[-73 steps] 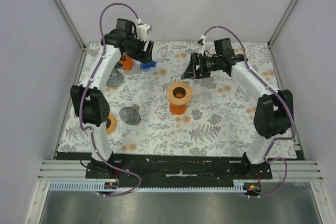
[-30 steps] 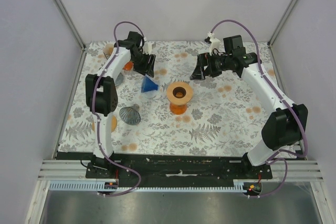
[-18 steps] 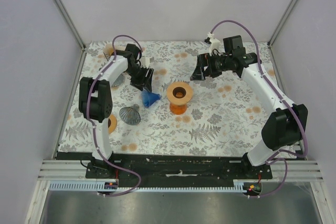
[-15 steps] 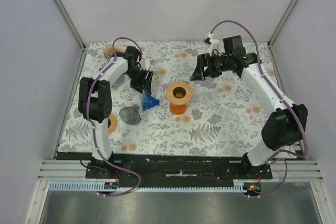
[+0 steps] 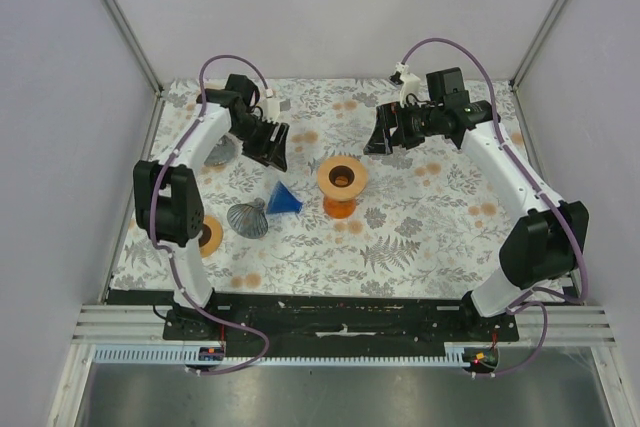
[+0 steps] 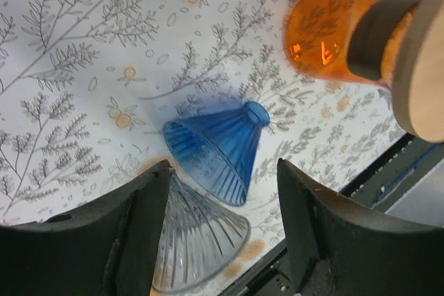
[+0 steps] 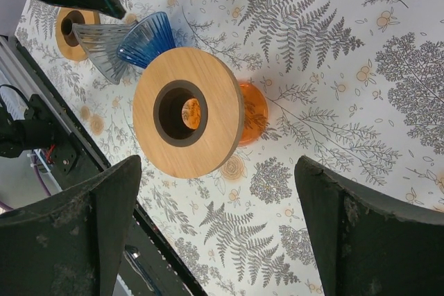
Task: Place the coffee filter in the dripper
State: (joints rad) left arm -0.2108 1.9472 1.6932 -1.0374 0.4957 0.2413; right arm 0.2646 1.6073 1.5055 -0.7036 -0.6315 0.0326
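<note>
A blue ribbed cone (image 5: 284,198) lies on its side on the table, just left of the orange stand with a wooden ring top (image 5: 341,184). A clear grey ribbed cone (image 5: 247,218) lies beside it, touching. My left gripper (image 5: 268,145) hovers behind them, open and empty. In the left wrist view the blue cone (image 6: 218,147), clear cone (image 6: 198,233) and stand (image 6: 333,32) show past the open gripper (image 6: 223,166). My right gripper (image 5: 382,132) is open and empty behind the stand. The right wrist view shows the stand (image 7: 187,112) and blue cone (image 7: 149,39).
A second grey cone (image 5: 218,150) lies at the left under the left arm. A wooden ring sits near the left front. The black front rail (image 5: 330,302) borders the floral table.
The blue cone has left my left gripper and come to lie on the table, sliding nearer beside the clear cone. My left gripper has drawn back a little. The right arm barely moved.
</note>
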